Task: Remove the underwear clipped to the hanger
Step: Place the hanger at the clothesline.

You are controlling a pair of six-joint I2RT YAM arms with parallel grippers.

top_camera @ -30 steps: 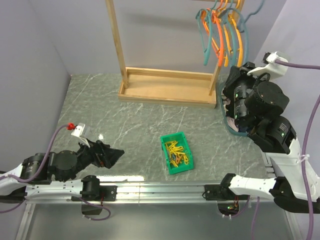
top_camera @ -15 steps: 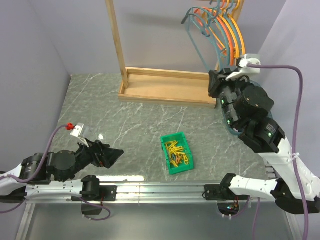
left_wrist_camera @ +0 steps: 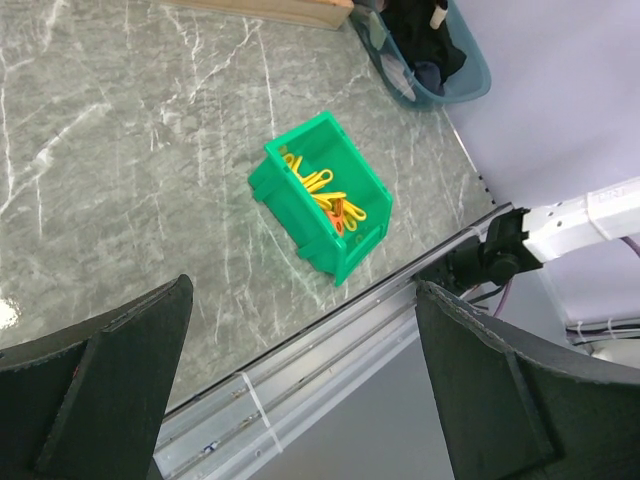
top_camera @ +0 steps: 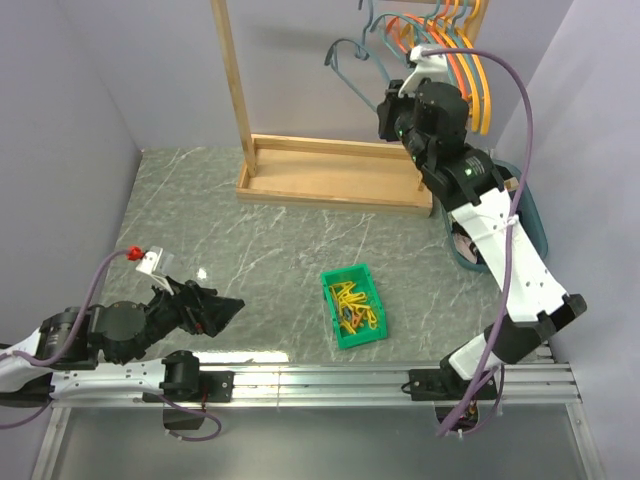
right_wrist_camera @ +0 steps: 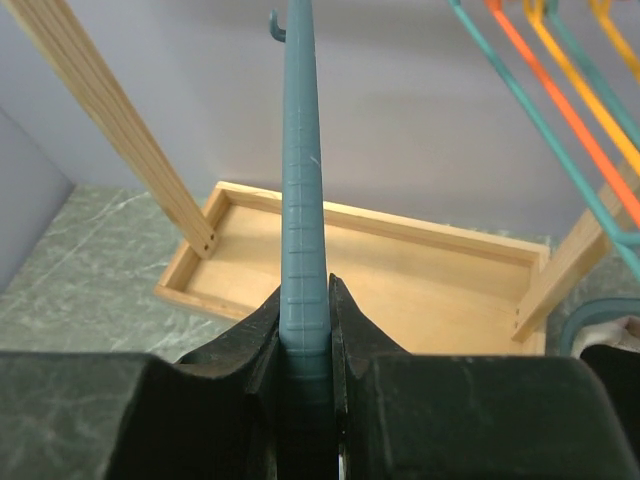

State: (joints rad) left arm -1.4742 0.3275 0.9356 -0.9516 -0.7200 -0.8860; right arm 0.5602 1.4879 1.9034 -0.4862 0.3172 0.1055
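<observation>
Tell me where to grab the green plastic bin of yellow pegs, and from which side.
Pinch a long side wall of the green plastic bin from straight above, one finger inside, one outside. It stands upright, open-topped, with thin straight walls; the yellow pegs heap mid-bin, likely leaving room by the wall.

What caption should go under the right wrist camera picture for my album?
The right hand pinches a teal hanger, with the wooden rack base behind it.
</observation>
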